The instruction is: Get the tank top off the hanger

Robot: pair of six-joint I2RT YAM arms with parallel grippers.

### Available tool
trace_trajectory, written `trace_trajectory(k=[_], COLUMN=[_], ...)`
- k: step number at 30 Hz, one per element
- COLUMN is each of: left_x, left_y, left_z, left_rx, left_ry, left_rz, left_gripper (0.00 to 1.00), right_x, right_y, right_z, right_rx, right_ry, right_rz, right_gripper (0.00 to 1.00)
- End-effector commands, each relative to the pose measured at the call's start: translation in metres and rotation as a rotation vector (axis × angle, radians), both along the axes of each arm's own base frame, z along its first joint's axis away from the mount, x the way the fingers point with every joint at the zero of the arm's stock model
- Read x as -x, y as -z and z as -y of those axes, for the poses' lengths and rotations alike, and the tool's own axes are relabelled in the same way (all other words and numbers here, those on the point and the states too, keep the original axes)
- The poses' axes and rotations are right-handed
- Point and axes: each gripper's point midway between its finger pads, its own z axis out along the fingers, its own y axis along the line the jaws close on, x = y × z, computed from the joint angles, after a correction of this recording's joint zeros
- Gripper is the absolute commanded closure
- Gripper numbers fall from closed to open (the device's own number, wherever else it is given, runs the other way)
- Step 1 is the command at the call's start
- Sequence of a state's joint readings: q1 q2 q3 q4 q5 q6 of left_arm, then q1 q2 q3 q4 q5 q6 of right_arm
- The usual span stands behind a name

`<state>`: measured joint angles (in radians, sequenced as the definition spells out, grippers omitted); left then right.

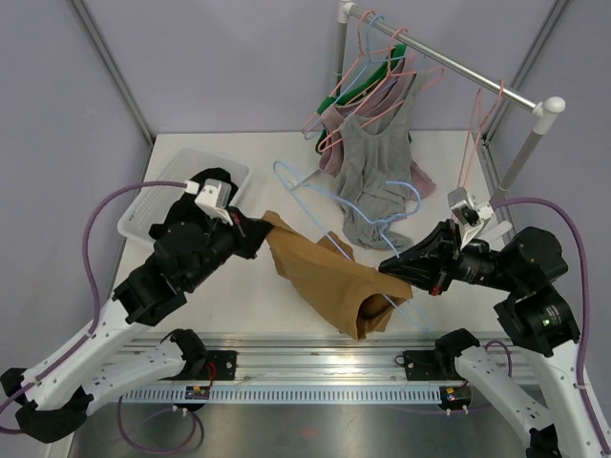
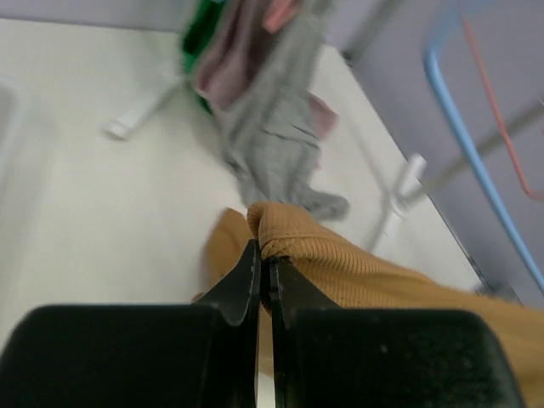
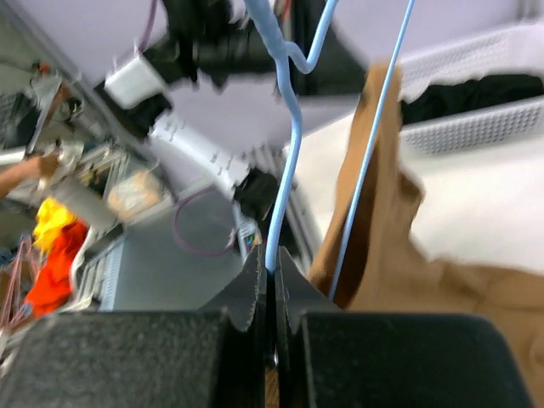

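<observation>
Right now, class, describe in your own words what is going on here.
Two robot arms are working a brown tank top off a blue hanger. The left hand is shut on a fold of the top, and the right hand is shut on the hanger's wire, with the top stretched between them. The hanger is still partly inside it.

One brown top [image 1: 325,281], one blue hanger [image 3: 284,191]

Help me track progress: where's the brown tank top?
The tank top is mid-table in the top view, left gripper pinching its corner, right gripper holding its blue hanger.
</observation>
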<state>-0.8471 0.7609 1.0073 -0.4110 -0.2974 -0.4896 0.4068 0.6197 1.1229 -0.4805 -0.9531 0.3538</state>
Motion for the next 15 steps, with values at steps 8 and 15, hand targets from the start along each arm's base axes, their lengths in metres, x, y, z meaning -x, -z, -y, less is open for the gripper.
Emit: trace_trajectory(k=[8,15], left_x=[0.085,0.044], left_y=[0.067,0.107], left_z=[0.085,0.038], left_rx=[0.070,-0.107], left_ry=[0.664,0.291], left_rz=[-0.040,-0.196], left_gripper=[1.00,1.00], right_x=[-0.063,-0.117], right_y=[-0.115,-0.099], right_z=[0.012,0.032], right_rx=[-0.557,-0.402], right_ry=[0.273,0.586], right_rz=[0.292,0.146], right_gripper=[1.00,1.00])
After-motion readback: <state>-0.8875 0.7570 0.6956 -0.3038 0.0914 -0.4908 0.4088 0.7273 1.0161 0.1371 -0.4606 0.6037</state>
